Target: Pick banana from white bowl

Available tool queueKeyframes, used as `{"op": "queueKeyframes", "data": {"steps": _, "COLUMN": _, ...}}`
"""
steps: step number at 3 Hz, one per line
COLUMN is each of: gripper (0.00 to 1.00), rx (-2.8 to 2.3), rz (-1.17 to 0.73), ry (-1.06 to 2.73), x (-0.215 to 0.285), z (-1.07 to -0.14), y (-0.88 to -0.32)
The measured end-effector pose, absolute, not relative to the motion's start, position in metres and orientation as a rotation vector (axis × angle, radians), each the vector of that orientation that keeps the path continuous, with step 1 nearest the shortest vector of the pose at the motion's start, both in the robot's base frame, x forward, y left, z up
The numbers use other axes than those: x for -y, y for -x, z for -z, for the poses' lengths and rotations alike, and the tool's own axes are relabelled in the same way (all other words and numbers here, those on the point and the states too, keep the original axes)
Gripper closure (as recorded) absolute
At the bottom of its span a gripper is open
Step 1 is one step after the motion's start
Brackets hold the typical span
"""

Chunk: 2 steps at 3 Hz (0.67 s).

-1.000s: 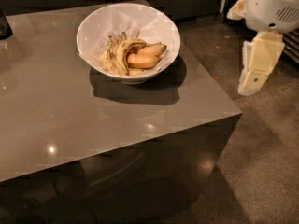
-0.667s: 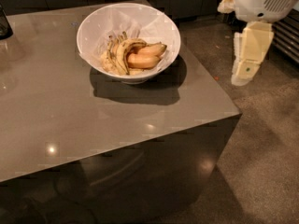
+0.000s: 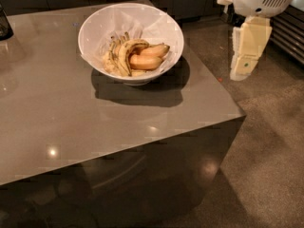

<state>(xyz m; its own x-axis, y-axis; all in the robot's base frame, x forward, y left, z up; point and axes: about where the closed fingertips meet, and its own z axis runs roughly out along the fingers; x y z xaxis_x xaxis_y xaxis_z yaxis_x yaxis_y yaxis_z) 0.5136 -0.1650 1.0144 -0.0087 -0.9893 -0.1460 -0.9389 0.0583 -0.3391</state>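
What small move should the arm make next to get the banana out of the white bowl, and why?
Probably bring the claw over the white bowl: it hangs beyond the table edge, above the floor, apart from the speckled curved banana lying in the bowl among plumper orange bananas.

The white bowl (image 3: 159,25) sits on the glossy grey table (image 3: 61,108). It holds the curved, speckled banana (image 3: 124,53), which lies against plumper orange-yellow bananas (image 3: 146,61). The gripper (image 3: 241,70) hangs well to the bowl's right, past the table's edge and above the floor (image 3: 266,141).
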Motion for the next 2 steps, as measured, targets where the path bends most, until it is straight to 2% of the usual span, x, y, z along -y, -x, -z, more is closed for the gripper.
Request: {"op": "queueKeyframes", "data": {"steps": 2, "gripper": 0.00, "rx": -1.899, "rz": 0.305, "ry": 2.067, "x": 0.130, "z": -1.031, "y": -0.565}}
